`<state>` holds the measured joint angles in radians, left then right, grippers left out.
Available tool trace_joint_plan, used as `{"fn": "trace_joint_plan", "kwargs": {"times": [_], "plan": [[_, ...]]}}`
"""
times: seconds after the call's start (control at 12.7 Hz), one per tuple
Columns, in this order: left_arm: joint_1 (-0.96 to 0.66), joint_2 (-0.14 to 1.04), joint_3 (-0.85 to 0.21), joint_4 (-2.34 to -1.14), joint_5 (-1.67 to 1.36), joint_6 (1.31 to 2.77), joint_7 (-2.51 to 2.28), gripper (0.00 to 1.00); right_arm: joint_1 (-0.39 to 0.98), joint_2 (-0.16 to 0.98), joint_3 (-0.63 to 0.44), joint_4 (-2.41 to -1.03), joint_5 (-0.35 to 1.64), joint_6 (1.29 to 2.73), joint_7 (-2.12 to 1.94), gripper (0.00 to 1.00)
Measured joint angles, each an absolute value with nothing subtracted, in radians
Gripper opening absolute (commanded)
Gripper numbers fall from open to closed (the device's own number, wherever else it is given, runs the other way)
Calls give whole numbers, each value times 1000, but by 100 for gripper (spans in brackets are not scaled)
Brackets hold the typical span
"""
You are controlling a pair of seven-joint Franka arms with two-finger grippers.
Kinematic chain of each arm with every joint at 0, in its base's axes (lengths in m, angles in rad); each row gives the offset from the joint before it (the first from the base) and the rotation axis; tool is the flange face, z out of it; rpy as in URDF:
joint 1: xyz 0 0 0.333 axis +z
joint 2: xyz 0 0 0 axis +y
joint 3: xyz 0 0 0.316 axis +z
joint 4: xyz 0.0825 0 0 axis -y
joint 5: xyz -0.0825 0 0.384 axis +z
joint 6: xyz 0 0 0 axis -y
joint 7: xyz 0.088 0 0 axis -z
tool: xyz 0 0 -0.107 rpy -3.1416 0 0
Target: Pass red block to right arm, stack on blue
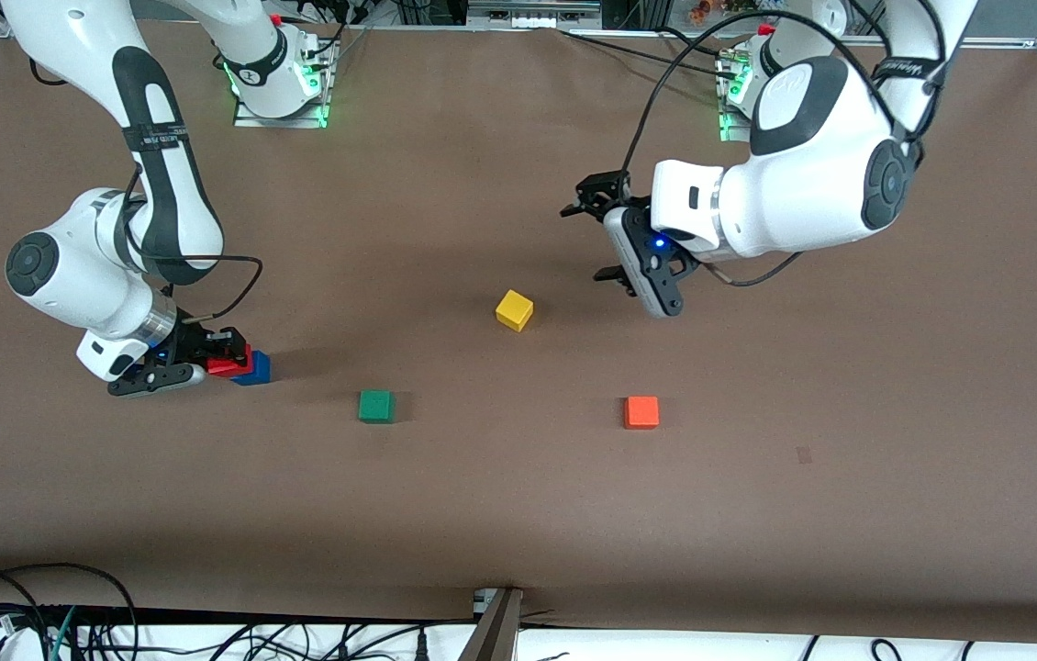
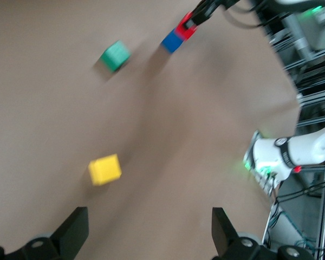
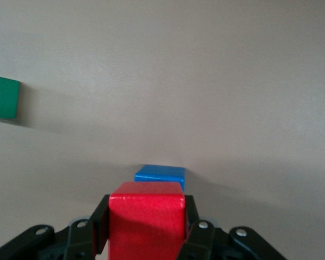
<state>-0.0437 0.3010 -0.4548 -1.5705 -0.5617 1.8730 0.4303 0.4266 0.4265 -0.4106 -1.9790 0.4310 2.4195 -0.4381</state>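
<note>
Red block (image 1: 227, 364), which you see midway down the front view's left side, is clamped between the right gripper (image 1: 223, 352) fingers directly over the blue cube (image 1: 255, 369), while your left gripper (image 1: 606, 237) moves spread wide, up and to the right of the yellow cube (image 1: 514, 309) in that view.

right pincer (image 3: 146, 230) clamping red block (image 3: 146, 219), blue block (image 3: 160, 174) beneath, green block (image 3: 2, 97)

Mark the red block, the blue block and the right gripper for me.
red block (image 3: 146, 216), right wrist view, its front face.
blue block (image 3: 160, 173), right wrist view, its top face.
right gripper (image 1: 227, 353), front view, between the fingertips clamping the red block.
</note>
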Motion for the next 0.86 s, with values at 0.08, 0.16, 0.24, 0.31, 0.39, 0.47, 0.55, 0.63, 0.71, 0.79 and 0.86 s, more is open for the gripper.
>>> {"fn": "trace_joint_plan", "kwargs": {"times": [0.08, 0.16, 0.24, 0.31, 0.39, 0.47, 0.55, 0.63, 0.71, 0.79, 0.86], "plan": [[-44, 275, -447, -1570, -518, 1831, 350, 100, 427, 427, -411, -1994, 431, 2448, -438, 0], [-44, 248, -441, -1570, -474, 1796, 262, 100, 427, 427, -411, -2008, 430, 2473, -438, 0], [-44, 223, -433, -1570, -422, 1766, 184, 100, 428, 427, -410, -2016, 429, 2486, -438, 0], [-44, 201, -421, -1571, -353, 1731, 130, 100, 432, 427, -410, -2019, 429, 2492, -436, 0], [-45, 185, -406, -1574, -277, 1699, 101, 100, 437, 427, -410, -2020, 429, 2495, -429, 0], [-45, 172, -383, -1580, -216, 1675, 87, 100, 445, 427, -410, -2020, 429, 2497, -422, 0], [-45, 162, -349, -1590, -182, 1656, 84, 100, 453, 427, -410, -2020, 429, 2498, -414, 0], [-44, 147, -307, -1604, -167, 1646, 84, 100, 459, 427, -410, -2021, 429, 2501, -407, 0], [-41, 131, -262, -1618, -149, 1643, 82, 100, 462, 427, -410, -2022, 429, 2505, -404, 0], [-38, 115, -209, -1632, -124, 1643, 80, 100, 462, 428, -410, -2024, 429, 2508, -404, 0], [-33, 102, -159, -1640, -100, 1643, 76, 100, 462, 428, -411, -2025, 429, 2509, -403, 0]]}}
